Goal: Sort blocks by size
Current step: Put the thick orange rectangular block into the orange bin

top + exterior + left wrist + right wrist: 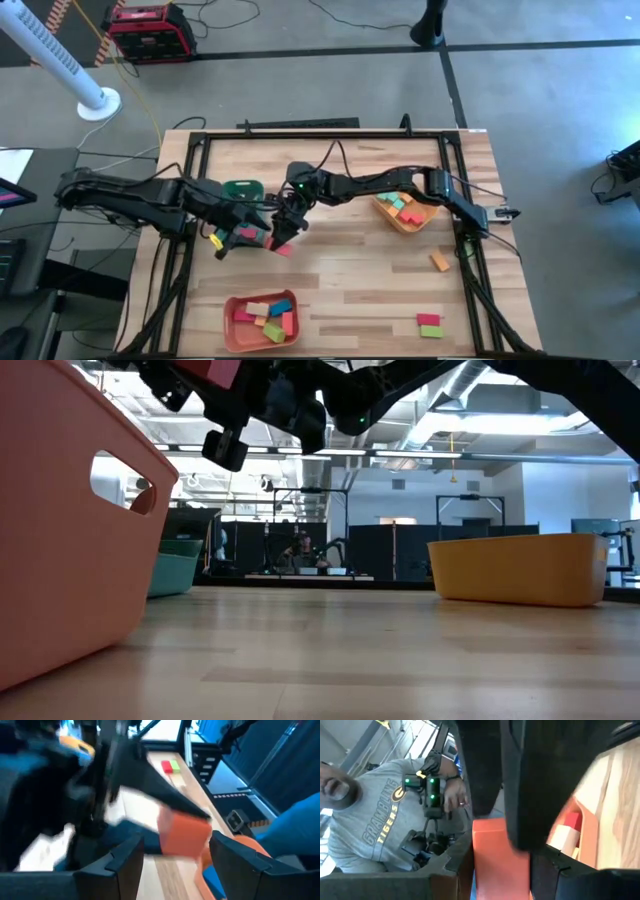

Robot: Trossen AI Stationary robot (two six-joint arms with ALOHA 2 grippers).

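Note:
A red-orange block hangs in the air over the table's middle left, between both grippers. My right gripper reaches across from the right and is shut on it. My left gripper comes from the left and is open. Its fingers stand on either side of the same block, with a gap showing beside one of them. Other blocks lie in the salmon tray and the yellow-orange tray. In the low view the block shows at the top edge, well above the table. My right gripper pinches the block's two opposite sides between its fingers. It comes in about level from the table's right. The block is lifted clear of the table. My left gripper: I cannot tell whether either finger touches the block.
A green tray stands just beyond the grippers. An orange block and a red and green pair lie loose at the near right. A person in a grey shirt is beyond the table's near side.

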